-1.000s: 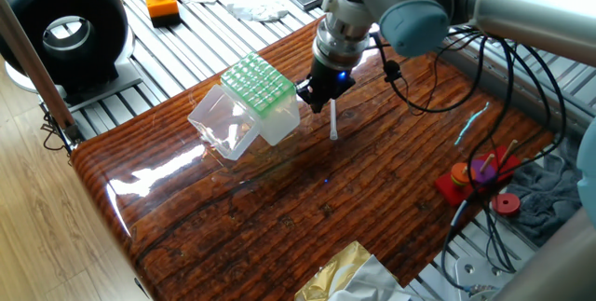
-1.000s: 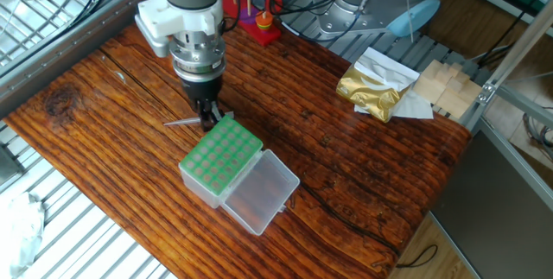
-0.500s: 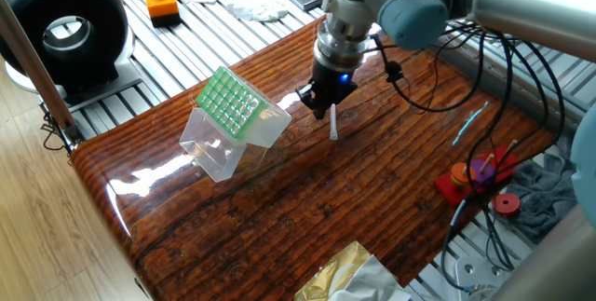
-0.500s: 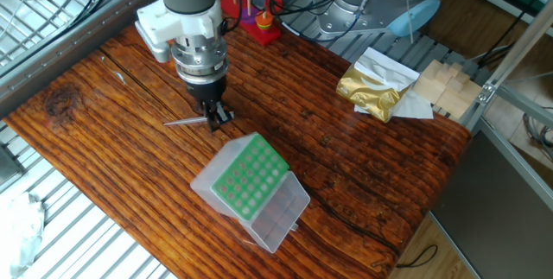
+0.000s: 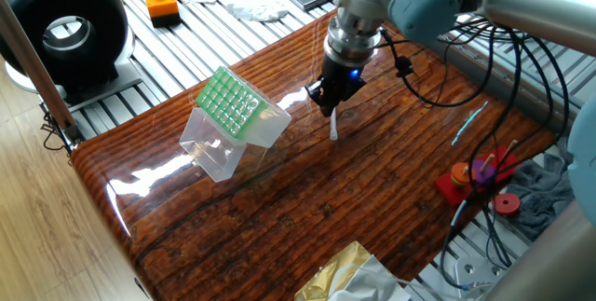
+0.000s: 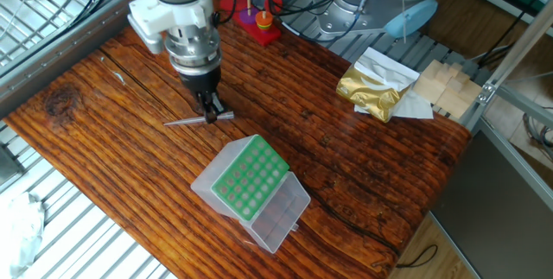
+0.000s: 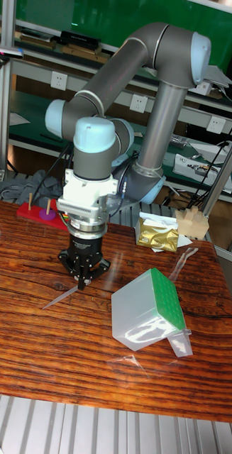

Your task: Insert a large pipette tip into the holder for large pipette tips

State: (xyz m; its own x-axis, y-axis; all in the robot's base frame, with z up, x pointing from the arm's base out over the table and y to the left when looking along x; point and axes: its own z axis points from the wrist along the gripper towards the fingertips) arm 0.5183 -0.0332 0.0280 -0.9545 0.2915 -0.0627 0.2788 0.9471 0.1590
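The large pipette tip (image 6: pixel 186 121) is a thin pale tube lying low over the wooden table, seen also as the pipette tip (image 5: pixel 333 129) and the pipette tip (image 7: pixel 59 296). My gripper (image 6: pixel 210 111) points down and is shut but empty, just above its wider end; the narrow end reaches toward the table's edge. From the other sides the gripper (image 5: pixel 327 105) and gripper (image 7: pixel 81 281) show the same. The holder for large pipette tips (image 6: pixel 251 180) lies tipped over, its green grid tilted sideways and its clear lid open under it. The holder (image 5: pixel 233 115) and holder (image 7: pixel 150 311) sit a short way from the gripper, not touching it.
A red peg toy (image 6: pixel 259 24) stands at the table's far side. Near one corner lie a gold foil bag (image 6: pixel 371 85) and wooden blocks (image 6: pixel 445 85). Beyond the table are a black round device (image 5: pixel 65 26) and an orange button box (image 5: pixel 161 1). A blue stick (image 5: pixel 470 122) lies near the cables.
The holder, upright beside the gripper a second ago, tipped over and slid away from it. Since then the gripper has drawn back slightly; the tip has barely shifted.
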